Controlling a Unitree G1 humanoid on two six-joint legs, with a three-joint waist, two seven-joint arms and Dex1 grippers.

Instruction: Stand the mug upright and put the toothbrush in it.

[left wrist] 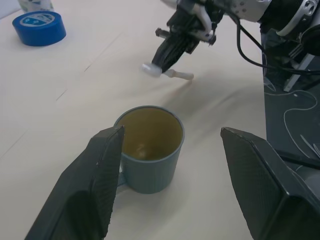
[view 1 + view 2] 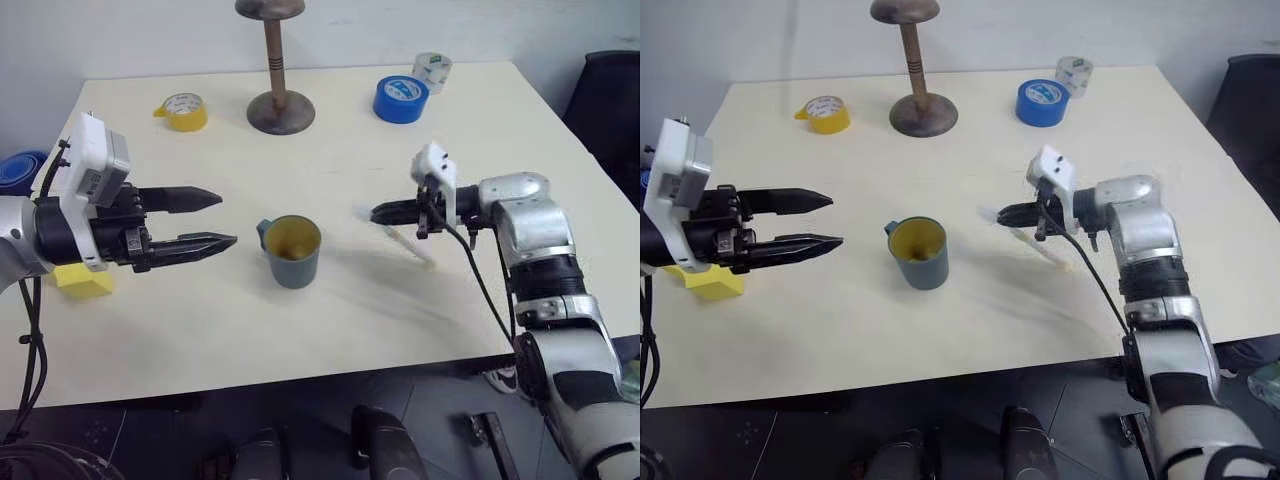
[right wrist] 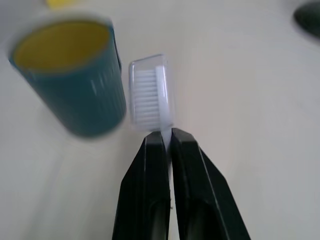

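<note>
Between the two end effectors, the mug [image 2: 292, 250] stands upright on the table [image 2: 330, 300], its open mouth up and its handle turned toward the left end effector [image 2: 205, 220]. That end effector hovers just beside the mug with its two black fingers [image 1: 97, 185] spread apart and nothing between them; in the left wrist view the mug sits ahead of the gap between the fingers.

The right end effector [image 2: 385, 212] points toward the mug from the other side, raised off the table. Its fingers [image 3: 150, 200] are pressed together on the toothbrush [image 3: 150, 95], gripping it just behind the head. The bristled head, under a clear cap, sticks out past the fingertips and lies close beside the mug's ribbed wall in the right wrist view, without touching it. The rest of the handle trails away behind the fingers, slanting down toward the table.

Well beyond the end effectors lie a yellow tape roll [image 2: 183, 111], a wooden stand [image 2: 279, 80] with a round base, a blue tape roll [image 2: 400, 98] and a clear tape roll [image 2: 432, 70]. A yellow block [image 2: 82, 281] rests under the left arm.
</note>
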